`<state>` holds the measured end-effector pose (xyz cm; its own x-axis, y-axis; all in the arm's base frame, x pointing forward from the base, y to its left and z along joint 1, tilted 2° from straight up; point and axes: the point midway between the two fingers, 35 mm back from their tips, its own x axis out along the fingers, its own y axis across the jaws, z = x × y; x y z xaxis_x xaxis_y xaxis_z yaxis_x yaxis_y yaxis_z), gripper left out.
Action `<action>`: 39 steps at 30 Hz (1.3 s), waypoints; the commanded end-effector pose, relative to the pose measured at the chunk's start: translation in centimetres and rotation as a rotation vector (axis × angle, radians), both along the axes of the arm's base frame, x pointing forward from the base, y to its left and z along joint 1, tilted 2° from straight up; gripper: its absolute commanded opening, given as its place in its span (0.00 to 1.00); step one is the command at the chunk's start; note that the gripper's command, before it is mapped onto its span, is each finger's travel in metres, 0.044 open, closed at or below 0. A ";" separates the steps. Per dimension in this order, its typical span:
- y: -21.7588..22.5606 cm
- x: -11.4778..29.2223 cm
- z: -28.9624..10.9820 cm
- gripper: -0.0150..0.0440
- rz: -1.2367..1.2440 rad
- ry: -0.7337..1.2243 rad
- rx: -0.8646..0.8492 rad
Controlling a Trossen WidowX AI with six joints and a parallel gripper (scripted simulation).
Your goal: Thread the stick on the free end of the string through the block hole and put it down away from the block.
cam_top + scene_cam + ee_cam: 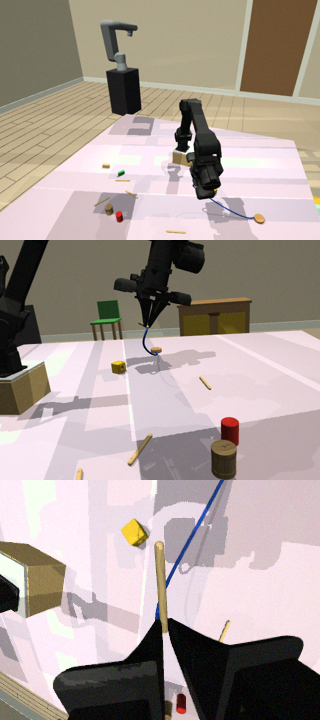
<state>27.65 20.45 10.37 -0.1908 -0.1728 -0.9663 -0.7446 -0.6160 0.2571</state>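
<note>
My gripper (148,323) (163,623) (204,194) is shut on the thin wooden stick (160,582) (141,323) and holds it well above the table. The blue string (230,210) (144,339) (192,540) hangs from the stick down to the round wooden button (259,218) (156,350), which lies flat on the table. The yellow block with a hole (118,367) (135,532) sits on the table to the left of the button, below and beyond the stick's tip in the wrist view. In the top view the gripper hides most of the block.
Loose sticks (122,180) (131,194) (175,231) (205,382) (139,449) lie on the table. A red cylinder (119,216) (229,430) and a wooden cylinder (108,209) (223,459) stand together. A green block (120,172) and a tan block (105,165) lie farther off. The arm's wooden base (20,389) (42,580) stands near the yellow block.
</note>
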 end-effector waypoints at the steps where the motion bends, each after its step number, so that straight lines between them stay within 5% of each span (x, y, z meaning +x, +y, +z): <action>1: 0.0 0.0 0.0 0.25 0.137 0.030 0.032; 39: 0.1 0.4 0.1 0.25 1.347 0.242 0.305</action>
<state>28.01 20.47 10.41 -0.2097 -0.1505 -0.9661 0.4383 -0.8977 0.0447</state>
